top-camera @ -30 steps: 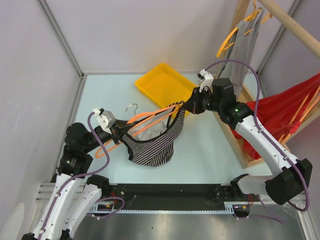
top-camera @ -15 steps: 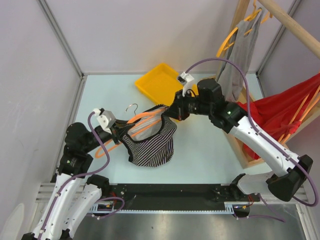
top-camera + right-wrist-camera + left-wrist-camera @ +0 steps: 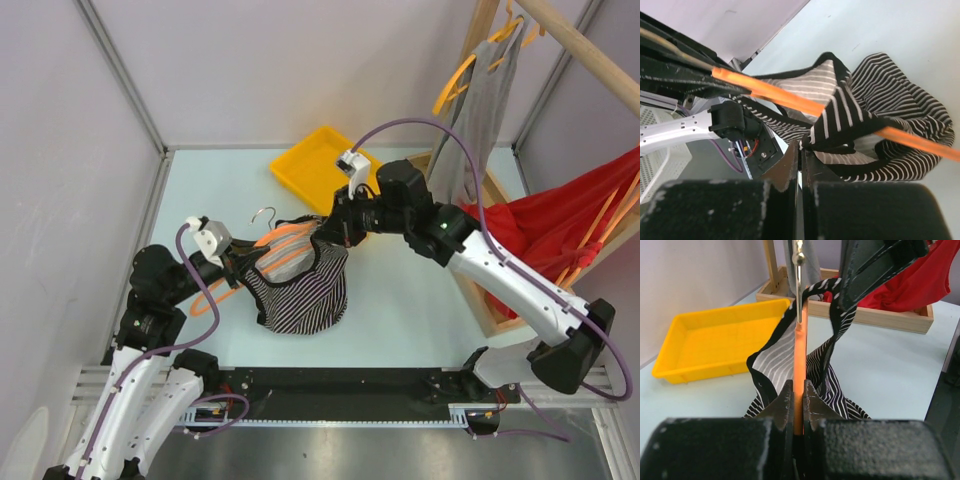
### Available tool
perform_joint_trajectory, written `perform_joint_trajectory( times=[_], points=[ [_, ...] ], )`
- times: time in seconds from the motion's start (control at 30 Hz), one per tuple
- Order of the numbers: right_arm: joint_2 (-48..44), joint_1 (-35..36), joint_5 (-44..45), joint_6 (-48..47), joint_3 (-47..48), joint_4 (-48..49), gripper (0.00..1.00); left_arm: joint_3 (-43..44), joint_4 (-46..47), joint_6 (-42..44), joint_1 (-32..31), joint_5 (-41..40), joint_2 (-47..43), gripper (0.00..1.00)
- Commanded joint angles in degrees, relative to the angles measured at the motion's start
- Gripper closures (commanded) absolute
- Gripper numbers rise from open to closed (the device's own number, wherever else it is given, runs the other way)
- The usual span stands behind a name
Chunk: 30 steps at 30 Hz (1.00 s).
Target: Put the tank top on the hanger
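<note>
Swung the right gripper leftward over the last second, from right of centre to mid-frame. Dragged a strap of the tank top along the hanger toward the hook, and bunched the cloth up in doing so.

Could slide the strap off the arm's end rather than seat it on the shoulder, if pulled too far. Could snag on the wire hook. Could twist the hanger in the left gripper under sideways drag. Might lose so thin a strap from so narrow a pinch.

Shut tight on the dark-edged strap at the right gripper. Clamped nearly closed on the orange bar at the left gripper, holding the hanger above the counter, with the tank top hanging from it just left of centre.
</note>
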Motion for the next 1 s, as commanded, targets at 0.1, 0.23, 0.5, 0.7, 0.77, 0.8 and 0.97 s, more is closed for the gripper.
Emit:
perform_joint_trajectory(
  times=[0.1,0.23,0.5,0.7,0.77,0.8,0.97],
  points=[
    [-6.08,-3.23,1.12,0.02,-4.76,-0.80,1.00,0.17,2.26,-0.28,0.61,-0.33,-0.77,1.00],
    [-6.25,-4.12,0.77,-0.86,-5.55,-1.85,0.84,0.17,2.25,-0.19,0.52,-0.25,-0.94,1.00],
    [-9.24,-2.98,1.99,-10.33,-1.95,-11.16,0.11,0.87,1.12,1.21,0.61,6.07,0.02,1.00],
    [-15.39,-0.17,5.85,-17.28,-1.68,-16.18,0.09,2.97,-1.34,2.89,0.52,15.28,2.65,1.00],
    [-17.06,0.71,5.69,-18.17,-1.86,-16.36,0.10,3.59,-2.22,3.24,0.52,18.11,3.71,1.00],
    [-17.33,0.98,5.08,-19.74,-1.95,-17.06,0.11,4.99,-4.14,3.59,0.61,21.69,4.32,1.00],
    [-18.03,2.29,1.22,-24.67,-2.74,-17.42,0.12,8.69,-9.69,6.40,0.61,29.98,7.84,1.00]
  ],
)
